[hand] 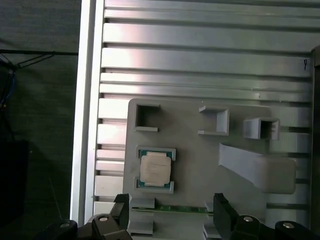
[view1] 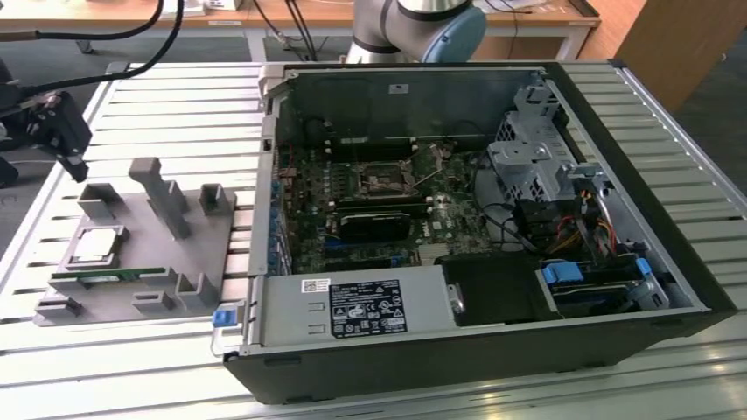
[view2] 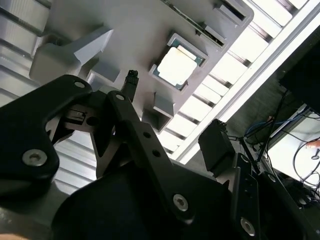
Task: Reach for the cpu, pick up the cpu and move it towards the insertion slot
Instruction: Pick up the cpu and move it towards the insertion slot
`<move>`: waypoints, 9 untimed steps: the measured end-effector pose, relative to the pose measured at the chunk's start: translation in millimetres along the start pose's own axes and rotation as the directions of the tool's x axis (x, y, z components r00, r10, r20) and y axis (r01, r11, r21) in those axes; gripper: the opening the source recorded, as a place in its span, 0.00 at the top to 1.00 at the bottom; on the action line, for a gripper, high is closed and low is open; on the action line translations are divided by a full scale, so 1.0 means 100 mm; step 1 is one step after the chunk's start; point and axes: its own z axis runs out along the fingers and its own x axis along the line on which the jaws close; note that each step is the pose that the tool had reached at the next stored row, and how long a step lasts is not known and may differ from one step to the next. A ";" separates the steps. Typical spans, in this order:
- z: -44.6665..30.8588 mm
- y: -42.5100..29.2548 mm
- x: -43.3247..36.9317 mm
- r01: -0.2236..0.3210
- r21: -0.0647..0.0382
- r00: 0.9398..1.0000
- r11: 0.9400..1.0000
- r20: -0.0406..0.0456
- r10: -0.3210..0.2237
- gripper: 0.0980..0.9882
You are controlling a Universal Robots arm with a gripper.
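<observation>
Right, at the exterior view's left the gripper is hanging beyond the fixture holding the cpu, the slot well apart inside the case. Second wrist view: fingers are hovering near the cpu. First wrist view: fingers are gaping wide, empty, just short of the cpu.

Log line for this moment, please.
phase: reach | gripper: open, empty, apart from cpu | cpu: in grey fixture, ungrasped | insertion slot: inside open computer case
</observation>
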 end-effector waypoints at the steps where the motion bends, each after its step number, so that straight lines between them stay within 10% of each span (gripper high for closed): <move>1: 0.018 -0.007 0.004 0.000 0.000 1.000 1.000 0.000 0.000 0.25; 9: 0.163 -0.050 0.029 0.000 0.000 1.000 1.000 0.000 0.000 0.25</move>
